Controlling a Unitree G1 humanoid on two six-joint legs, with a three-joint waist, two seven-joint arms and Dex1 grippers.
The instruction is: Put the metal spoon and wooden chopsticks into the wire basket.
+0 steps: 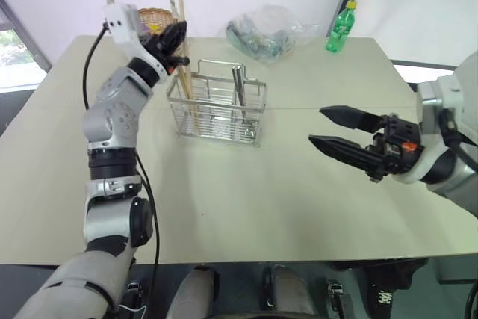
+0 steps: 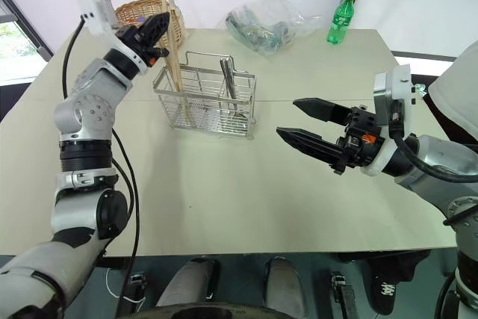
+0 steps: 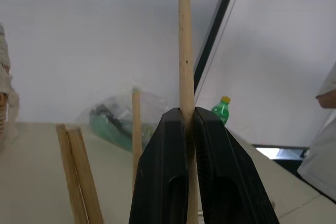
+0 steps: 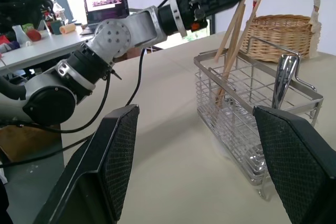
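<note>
The wire basket (image 1: 216, 128) stands on the tan table, left of centre. The metal spoon (image 1: 239, 87) stands upright in its right section, bowl down. My left gripper (image 1: 175, 46) hovers above the basket's left end, shut on one of the wooden chopsticks (image 3: 184, 51), which is held almost upright. Its lower part runs down among other chopsticks (image 4: 233, 35) leaning in the left compartment. My right gripper (image 1: 316, 125) hangs open and empty over the table to the right of the basket, pointing at it.
A round wicker basket (image 1: 153, 16) with a tall hoop handle sits just behind my left gripper. A crumpled plastic bag (image 1: 265, 31) and a green bottle (image 1: 341, 28) stand at the table's far edge. Bare tabletop (image 1: 246, 199) lies in front of the wire basket.
</note>
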